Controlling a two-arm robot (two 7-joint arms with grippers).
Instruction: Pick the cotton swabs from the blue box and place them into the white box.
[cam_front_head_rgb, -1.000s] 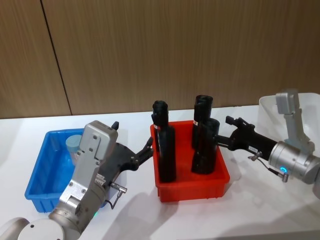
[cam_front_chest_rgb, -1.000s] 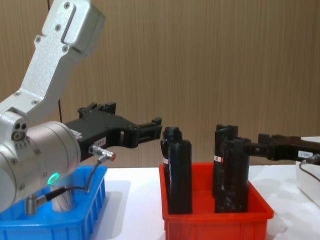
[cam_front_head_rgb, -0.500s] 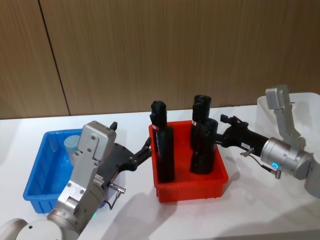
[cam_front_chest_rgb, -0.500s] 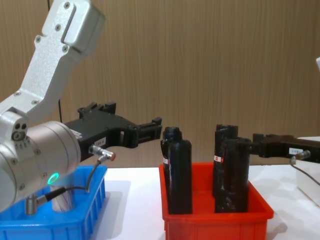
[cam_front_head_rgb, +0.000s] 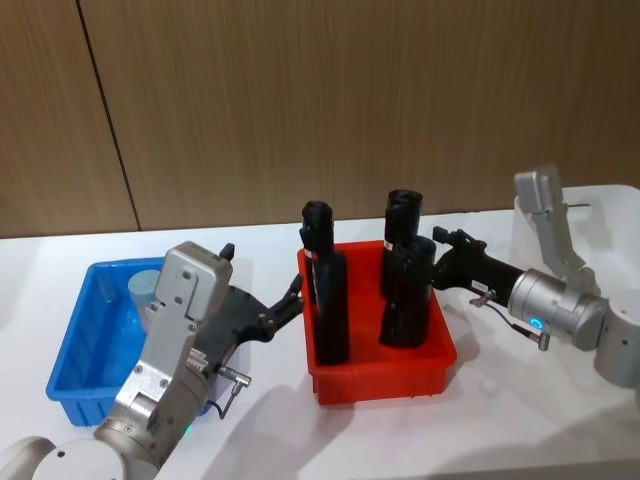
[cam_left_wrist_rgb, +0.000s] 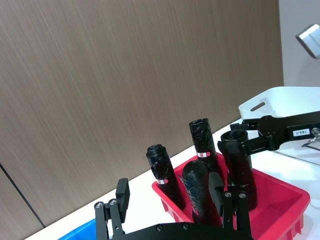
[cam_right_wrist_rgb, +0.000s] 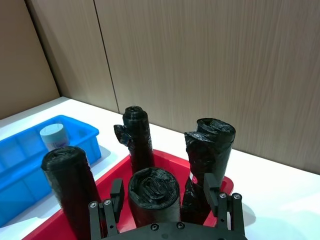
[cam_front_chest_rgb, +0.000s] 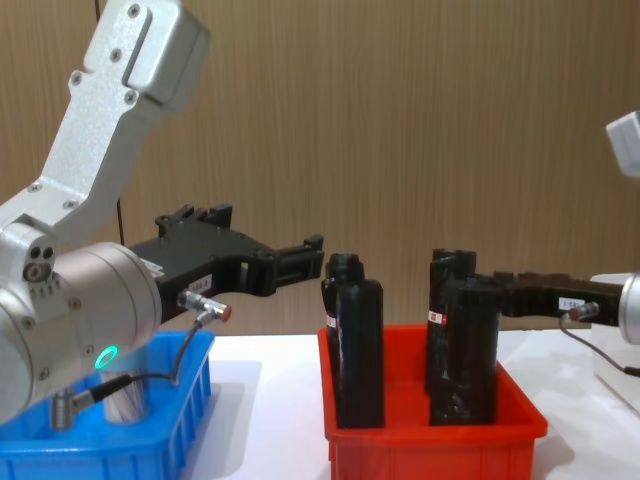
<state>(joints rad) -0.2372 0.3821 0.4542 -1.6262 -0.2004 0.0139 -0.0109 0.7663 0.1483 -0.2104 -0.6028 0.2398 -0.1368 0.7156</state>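
While the head view is looking down on a white table (cam_front_head_rgb: 260, 420), the shallow bright blue plastic bin (cam_front_head_rgb: 75, 350) with its thick rim is sitting at the left, holding one clear cylindrical jar of cotton swabs (cam_front_head_rgb: 148, 291) with a pale grey-blue lid near its far side. The chest view is seeing that bin (cam_front_chest_rgb: 175, 430) from the side, where its ribbed wall is showing. Between the blue bin and the plain white, slightly translucent plastic container (cam_front_head_rgb: 600, 215) at the far right, a glossy red plastic bin (cam_front_head_rgb: 385, 375) is standing with tall black cylinders (cam_front_head_rgb: 328, 290) upright in it; the right wrist view is showing their crinkled, film-wrapped tops (cam_right_wrist_rgb: 152, 187), and the swab jar (cam_right_wrist_rgb: 53, 136) in the blue bin (cam_right_wrist_rgb: 30, 170) beyond.

The left gripper (cam_front_head_rgb: 290, 300) is hovering above the gap between the blue and red bins, its black fingers spread apart and holding nothing; the left wrist view is showing both fingers (cam_left_wrist_rgb: 121, 196) apart. The right gripper (cam_front_head_rgb: 445, 250) is reaching leftward over the red bin's right side, close beside a black cylinder; its fingers (cam_right_wrist_rgb: 116, 192) are standing apart in its own wrist view, grasping nothing.
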